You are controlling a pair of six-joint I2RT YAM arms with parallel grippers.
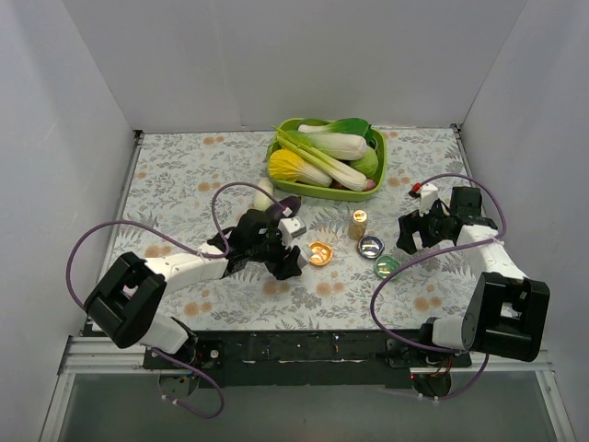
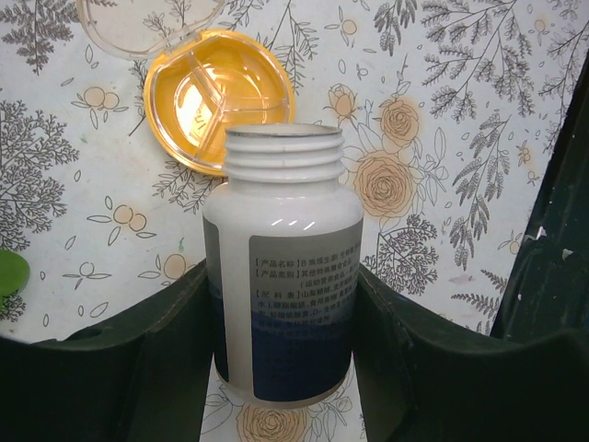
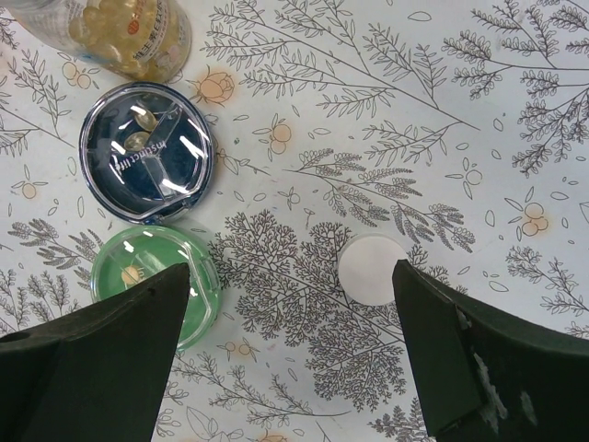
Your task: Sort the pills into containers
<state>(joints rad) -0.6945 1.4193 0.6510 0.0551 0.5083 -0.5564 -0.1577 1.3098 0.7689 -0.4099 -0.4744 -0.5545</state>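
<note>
Our left end effector (image 2: 281,304) is clenched around a white pill bottle (image 2: 281,193), which is uncapped with its mouth pointing at the orange dish (image 2: 216,92). That dish lies on the table (image 2: 442,110) with its clear lid (image 2: 147,23) flipped back. Our right end effector (image 3: 290,274) is released and holds nothing, its fingers spread either side of a white cap (image 3: 373,269) on the table. The dark blue dish (image 3: 147,152) and green dish (image 3: 152,276) sit just beside each other, near a clear bottle of yellow pills (image 3: 120,32)

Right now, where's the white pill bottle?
Left wrist view: the white pill bottle is held in the left gripper, its uncapped mouth pointing at the open orange dish just ahead.
</note>
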